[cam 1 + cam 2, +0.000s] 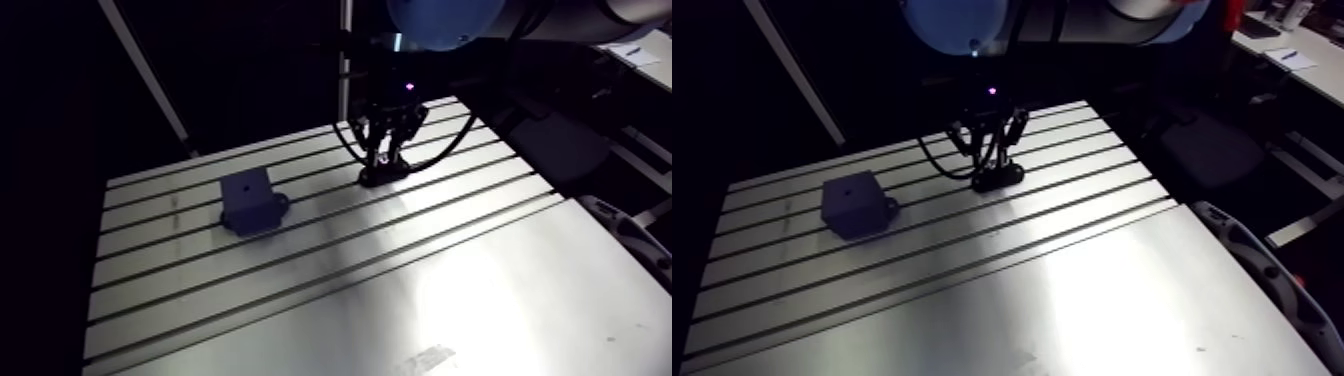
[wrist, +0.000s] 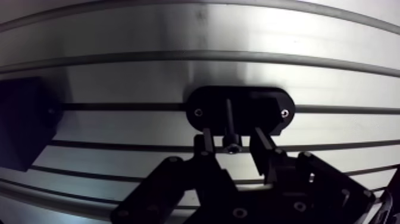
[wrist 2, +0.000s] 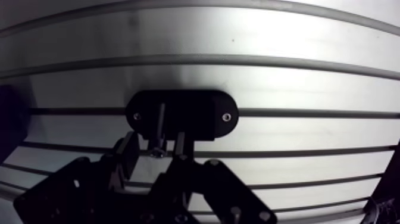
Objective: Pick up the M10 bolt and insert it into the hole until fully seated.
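Observation:
A black oval holder (image 2: 238, 110) with a screw at each end sits on the slotted table. The dark M10 bolt (image 2: 230, 122) stands out of its middle, with the hex-socket head (image 2: 232, 145) toward the gripper. My gripper (image 2: 233, 140) hangs right over it, open. One finger is on each side of the bolt head, with a small gap on both sides. A dark blue block (image 1: 250, 200) with a small hole in its top stands apart on the table. In the wrist view the block (image 2: 21, 128) shows off to one side of the gripper.
The aluminium table (image 1: 400, 290) has long T-slots running across it. Holder and block both sit in the slotted half; the half nearer the arm view's camera is smooth plate. Past the table's far edge a slanted metal bar (image 1: 150, 75) rises.

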`<state>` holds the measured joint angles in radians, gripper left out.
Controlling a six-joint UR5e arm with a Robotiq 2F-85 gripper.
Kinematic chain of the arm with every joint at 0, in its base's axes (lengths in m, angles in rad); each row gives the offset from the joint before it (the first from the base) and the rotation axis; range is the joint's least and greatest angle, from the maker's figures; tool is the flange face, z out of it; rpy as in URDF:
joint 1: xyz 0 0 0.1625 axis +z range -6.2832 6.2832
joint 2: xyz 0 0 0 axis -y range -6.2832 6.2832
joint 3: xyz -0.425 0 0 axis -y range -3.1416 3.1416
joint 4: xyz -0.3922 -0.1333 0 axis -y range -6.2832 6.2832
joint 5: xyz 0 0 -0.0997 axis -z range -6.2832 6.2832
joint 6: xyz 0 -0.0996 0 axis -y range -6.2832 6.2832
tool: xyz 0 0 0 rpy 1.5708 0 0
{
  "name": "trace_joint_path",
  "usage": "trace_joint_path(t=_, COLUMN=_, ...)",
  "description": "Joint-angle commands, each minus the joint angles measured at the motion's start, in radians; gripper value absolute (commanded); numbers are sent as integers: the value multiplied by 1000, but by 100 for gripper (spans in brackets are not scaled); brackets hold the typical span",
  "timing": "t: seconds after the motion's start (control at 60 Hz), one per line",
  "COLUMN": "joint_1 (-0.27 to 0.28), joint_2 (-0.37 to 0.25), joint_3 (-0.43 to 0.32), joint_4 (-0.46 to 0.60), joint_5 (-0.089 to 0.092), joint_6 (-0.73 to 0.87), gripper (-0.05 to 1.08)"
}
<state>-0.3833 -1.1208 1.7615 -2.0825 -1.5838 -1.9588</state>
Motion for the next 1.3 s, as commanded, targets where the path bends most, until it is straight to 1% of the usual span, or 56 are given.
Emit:
trace_joint_path(t=0.017, joint_1=0, joint_2=0, joint_3=-1, joint_4=0, joint_5=0, joint_6=1, gripper=59)
trace_joint_path(t=0.233, joint_1=0, joint_2=0, joint_3=-1, joint_4=0, joint_5=0, joint_6=2, gripper=62)
trace_joint_path(t=0.45, joint_1=0, joint_2=0, joint_3=-1, joint_4=0, joint_5=0, joint_6=2, gripper=63)
trace_joint_path(t=0.833, joint_1=0, joint_2=0, joint_3=-1, joint_4=0, joint_5=0, joint_6=4, gripper=67)
trace_joint_path(t=1.3, joint_1=0, joint_2=0, joint_3=-1, joint_4=0, joint_5=0, joint_6=5, gripper=68)
